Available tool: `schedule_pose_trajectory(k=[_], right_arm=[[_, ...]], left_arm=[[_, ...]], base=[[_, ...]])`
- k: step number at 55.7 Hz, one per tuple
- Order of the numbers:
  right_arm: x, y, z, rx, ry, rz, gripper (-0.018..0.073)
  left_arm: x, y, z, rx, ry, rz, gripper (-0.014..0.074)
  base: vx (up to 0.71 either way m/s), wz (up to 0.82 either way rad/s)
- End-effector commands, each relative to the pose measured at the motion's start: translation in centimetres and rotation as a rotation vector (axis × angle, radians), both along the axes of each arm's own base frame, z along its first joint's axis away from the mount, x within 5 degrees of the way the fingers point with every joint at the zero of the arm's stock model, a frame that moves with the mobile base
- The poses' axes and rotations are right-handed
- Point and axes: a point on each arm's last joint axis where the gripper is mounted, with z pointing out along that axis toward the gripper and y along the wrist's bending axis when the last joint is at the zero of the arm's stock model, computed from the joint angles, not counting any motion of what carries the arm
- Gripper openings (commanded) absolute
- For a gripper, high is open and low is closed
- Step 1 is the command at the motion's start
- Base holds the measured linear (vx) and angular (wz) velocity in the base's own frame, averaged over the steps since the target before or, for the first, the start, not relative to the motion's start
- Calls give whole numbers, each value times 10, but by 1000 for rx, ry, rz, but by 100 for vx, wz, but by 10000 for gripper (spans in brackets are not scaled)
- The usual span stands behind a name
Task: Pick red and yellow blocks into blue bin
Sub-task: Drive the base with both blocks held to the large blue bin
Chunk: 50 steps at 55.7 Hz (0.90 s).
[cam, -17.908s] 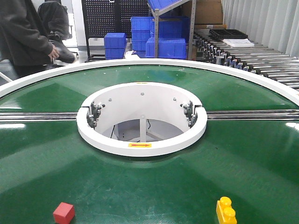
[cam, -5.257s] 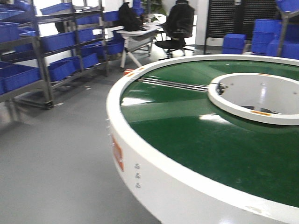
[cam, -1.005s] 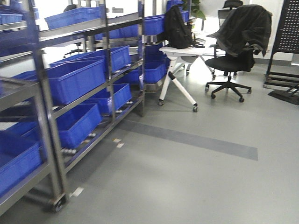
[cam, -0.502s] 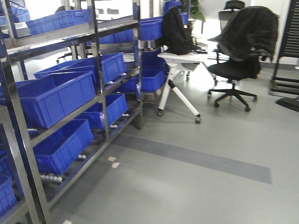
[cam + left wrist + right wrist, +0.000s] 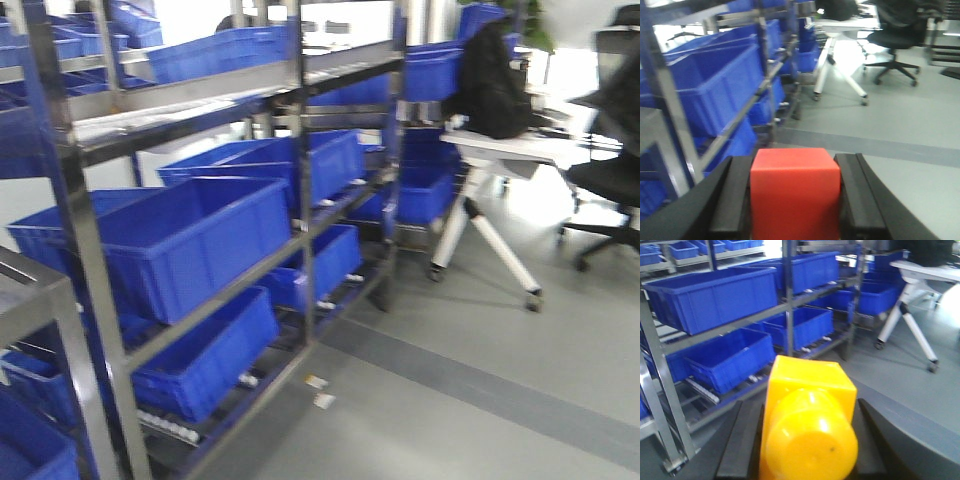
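left gripper (image 5: 795, 197) is clamped on the red cube (image 5: 794, 185), which is glossy and flat-faced, pinched between both black fingers (image 5: 735, 200). right gripper (image 5: 807, 445) has the yellow brick (image 5: 812, 385) squeezed the same way, with a round stud facing the camera. a steel rack (image 5: 300, 170) fills the left side, with ribbed blue crates (image 5: 190, 240) on its shelves. there's open grey floor (image 5: 470, 420) to the right, with a darker stripe, reaching a white table (image 5: 520, 150) and a black chair (image 5: 610, 180).
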Motion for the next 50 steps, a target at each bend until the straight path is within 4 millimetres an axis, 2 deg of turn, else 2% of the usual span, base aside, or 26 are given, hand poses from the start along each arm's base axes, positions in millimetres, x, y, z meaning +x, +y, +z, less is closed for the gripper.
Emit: schedule_pose_trajectory(k=[1,22,50], right_arm=[[1,0,16,4,-106,-4,-7],[1,0,16,4,-106,-4,-7],[1,0,16,3,-105,-4,-7]], left_arm=[[2,2,14,-37,-78,29,2],[2,2,14,-37,-78,29,2],[2,2,14,-37,-78,29,2]], base=[[49,42],[44,58],[30,96]])
